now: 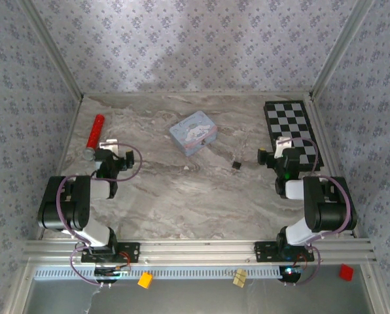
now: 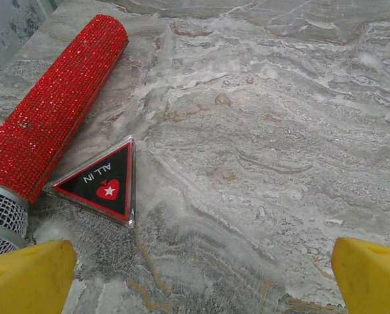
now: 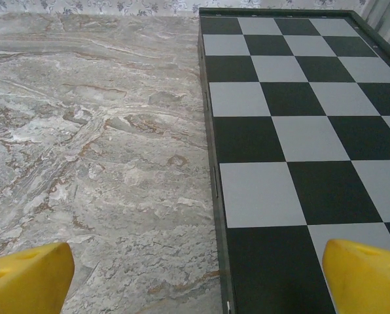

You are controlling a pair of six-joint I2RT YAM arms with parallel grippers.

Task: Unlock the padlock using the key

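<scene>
While both grippers hold nothing, one tiny blackish squarish metal padlock (image 1: 236,164) lies on the grey marbled table (image 1: 182,203).
It is at 4 o'clock from the one pale blue rectangular tin (image 1: 194,133); the lid is closed, so I cannot tell the contents. One thin dark-grey metal key (image 1: 185,169) lies at the tin's 6 o'clock. The left gripper (image 2: 198,271) and right gripper (image 3: 195,275) are spread wide.

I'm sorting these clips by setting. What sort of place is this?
Probably a robot manipulation test cell, not a home: arms bolted to an aluminium rail, a marble-look table boxed in by wallpapered panels, and assorted props such as a chessboard.
</scene>
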